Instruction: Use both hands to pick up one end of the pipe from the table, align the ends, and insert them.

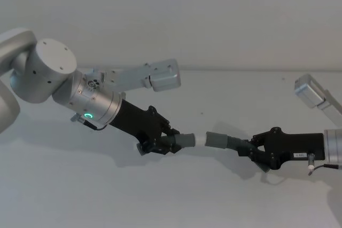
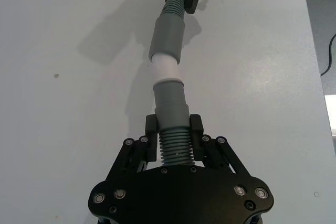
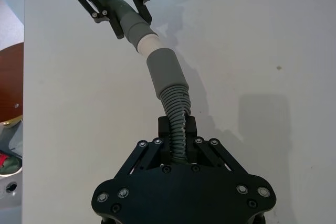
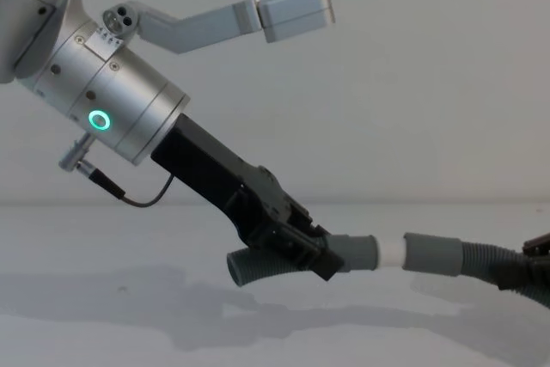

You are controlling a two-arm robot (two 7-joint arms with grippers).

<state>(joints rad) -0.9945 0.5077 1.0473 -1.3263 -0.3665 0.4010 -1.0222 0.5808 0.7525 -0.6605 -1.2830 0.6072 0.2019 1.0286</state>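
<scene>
Even, soft overhead light; all views bright and sharp.

The plain white smooth table (image 1: 160, 196) carries pale, blurred-edged shadows under both arms, darkest in the wrist views beside the dark-grey ribbed hose pieces (image 2: 169, 35). A green glowing ring (image 4: 100, 120) shines on the silver cylindrical arm. No glare; the black tool bodies hold little detail.

Your right gripper (image 3: 177, 129) is clamped on the ribbed part of its hose piece (image 3: 169, 85). Its grey cuff (image 3: 164, 71) meets the white tip (image 3: 148, 43) of the other piece, which the left gripper (image 3: 122, 11) pinches over the white table (image 3: 252, 40).
</scene>
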